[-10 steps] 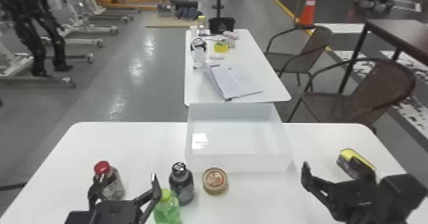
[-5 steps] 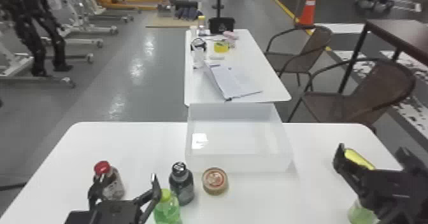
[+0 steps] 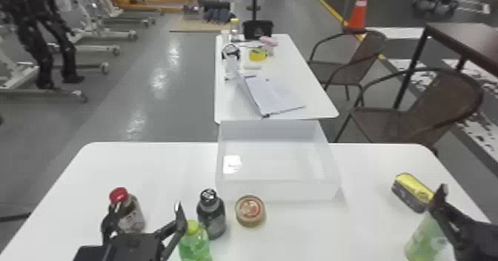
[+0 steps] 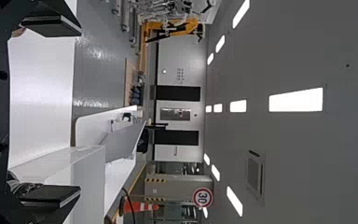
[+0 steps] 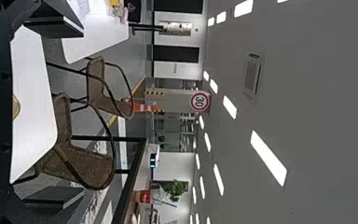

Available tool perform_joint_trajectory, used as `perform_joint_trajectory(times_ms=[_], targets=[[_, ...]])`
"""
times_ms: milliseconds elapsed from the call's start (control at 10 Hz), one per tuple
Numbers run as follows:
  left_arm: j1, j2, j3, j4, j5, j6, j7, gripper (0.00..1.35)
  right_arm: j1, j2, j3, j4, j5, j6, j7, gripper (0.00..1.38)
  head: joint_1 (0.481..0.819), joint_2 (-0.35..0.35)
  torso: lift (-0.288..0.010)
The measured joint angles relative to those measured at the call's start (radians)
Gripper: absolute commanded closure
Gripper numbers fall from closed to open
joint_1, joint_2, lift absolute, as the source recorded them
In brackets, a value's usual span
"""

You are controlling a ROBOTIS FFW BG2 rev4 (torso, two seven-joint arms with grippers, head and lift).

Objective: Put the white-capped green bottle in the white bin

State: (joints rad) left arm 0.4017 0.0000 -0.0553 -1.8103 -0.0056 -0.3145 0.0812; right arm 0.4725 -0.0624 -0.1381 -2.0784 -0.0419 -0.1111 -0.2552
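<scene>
Left tool (image 3: pixel 148 205), fingers spread, near left. Right tool (image 3: pixel 461 225), released, near right, partly covering pale green bottle (image 3: pixel 424 241), cap hidden, on counter (image 3: pixel 304 234). Yellow-black object (image 3: pixel 413 190) just beyond. White bin (image 3: pixel 278 190) farther, mid-counter.

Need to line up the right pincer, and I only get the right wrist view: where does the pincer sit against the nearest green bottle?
Observer: In the head view, the right pincer comes across the top of the pale green bottle, hiding its cap; I can't tell whether they touch.

Operator: Thanks. Is there another green bottle I could mistake for it?

Observer: Yes, a brighter green bottle with a yellow-green cap stands just to the right of the left pincer.
</scene>
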Motion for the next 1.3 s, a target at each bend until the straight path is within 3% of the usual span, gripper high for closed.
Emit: perform_joint_trajectory(times_ms=[800,1100,1300], targets=[[-0.001,0.000,0.005,0.003,0.012,-0.001,0.000,0.11,0.008,0.000,-0.027,0.254,-0.102,-0.206,-0.021,0.11,0.549,0.000,-0.100],[-0.003,0.000,0.006,0.006,0.016,-0.009,0.000,0.11,-0.015,-0.026,-0.025,0.357,-0.139,-0.221,-0.011,0.11,0.549,0.000,-0.100],[-0.002,0.000,0.006,0.007,0.015,-0.014,0.000,0.11,-0.048,-0.041,-0.017,0.430,-0.192,-0.221,0.051,0.11,0.549,0.000,-0.100]])
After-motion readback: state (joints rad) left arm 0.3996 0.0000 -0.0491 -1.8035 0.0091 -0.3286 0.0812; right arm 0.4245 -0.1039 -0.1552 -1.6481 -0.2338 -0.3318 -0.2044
